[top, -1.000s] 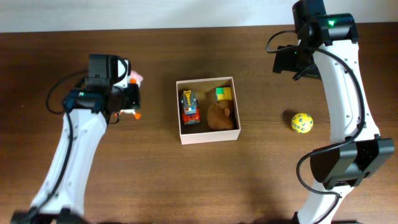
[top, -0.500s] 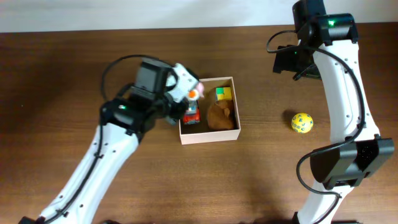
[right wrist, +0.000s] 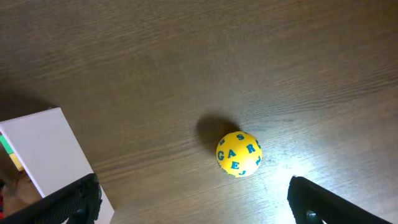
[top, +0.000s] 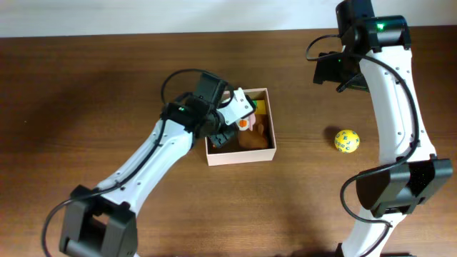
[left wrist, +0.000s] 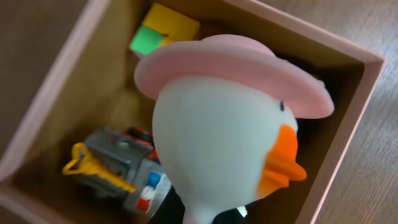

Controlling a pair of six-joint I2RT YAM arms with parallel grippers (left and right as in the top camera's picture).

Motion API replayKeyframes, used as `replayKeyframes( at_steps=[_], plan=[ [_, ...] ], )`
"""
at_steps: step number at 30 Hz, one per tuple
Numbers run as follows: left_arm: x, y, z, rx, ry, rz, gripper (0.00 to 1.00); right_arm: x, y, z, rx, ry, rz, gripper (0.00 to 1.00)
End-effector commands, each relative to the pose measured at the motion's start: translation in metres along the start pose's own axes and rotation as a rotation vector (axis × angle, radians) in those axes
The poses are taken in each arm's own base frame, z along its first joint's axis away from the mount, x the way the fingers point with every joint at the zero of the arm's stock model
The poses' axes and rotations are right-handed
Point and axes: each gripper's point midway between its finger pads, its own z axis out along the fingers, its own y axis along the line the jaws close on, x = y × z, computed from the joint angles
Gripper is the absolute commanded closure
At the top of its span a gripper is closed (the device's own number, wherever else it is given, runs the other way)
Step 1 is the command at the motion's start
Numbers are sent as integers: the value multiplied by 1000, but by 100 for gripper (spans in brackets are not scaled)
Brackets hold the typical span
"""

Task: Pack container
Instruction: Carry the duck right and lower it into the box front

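Observation:
The container (top: 238,157), a square white-walled box with a tan floor, sits mid-table. It holds a toy truck (left wrist: 118,165), a brown plush (top: 258,135) and a yellow-green block (left wrist: 163,26). My left gripper (top: 232,127) is shut on a white duck toy with a pink hat and orange beak (left wrist: 217,137), held over the container's left half (left wrist: 348,118). My right gripper (right wrist: 193,208) is open and empty, high at the back right, above a yellow ball with blue letters (right wrist: 239,154). The ball also shows in the overhead view (top: 346,140).
The brown wooden table (top: 86,86) stretches around the container. A pale wall strip runs along the far edge. The container's white wall shows at the left of the right wrist view (right wrist: 46,149).
My left arm has swung right from the table's left side, carrying the duck toy over the container. The right arm and the ball have not moved.

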Motion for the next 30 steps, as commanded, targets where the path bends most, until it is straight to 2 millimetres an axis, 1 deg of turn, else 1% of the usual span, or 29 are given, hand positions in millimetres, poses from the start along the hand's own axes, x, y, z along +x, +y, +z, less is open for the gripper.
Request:
replayKeyframes(
  at_steps=[1, 6, 7, 9, 12, 15, 21, 23, 28, 30],
  plan=[
    [-8, -6, -1, 30, -27, 38, 91, -4, -4, -10, 5, -33, 11, 1],
    [-1, -10, -1, 46, 0, 31, 91, -4, -4, -10, 5, -33, 11, 1],
    [1, -11, -1, 51, 10, 28, 88, -4, -4, -10, 5, -33, 11, 1],
    [6, -13, -1, 60, 26, 24, 78, -4, -4, -10, 5, -33, 11, 1],
    [12, -16, -2, 71, 53, 18, 73, -4, -4, -10, 5, -33, 11, 1],
    [14, -17, -2, 76, 63, 15, 70, -4, -4, -10, 5, -33, 11, 1],
    [15, -17, -2, 76, 64, 15, 69, -4, -4, -10, 5, -33, 11, 1],
    [15, -17, -2, 74, 66, 15, 58, -4, -4, -10, 5, -33, 11, 1],
    [22, -10, -2, 29, 104, 15, 45, -4, -4, -10, 5, -33, 11, 1],
    [23, -9, -2, 27, 106, 15, 38, -4, -4, -10, 5, -33, 11, 1]
  ],
)
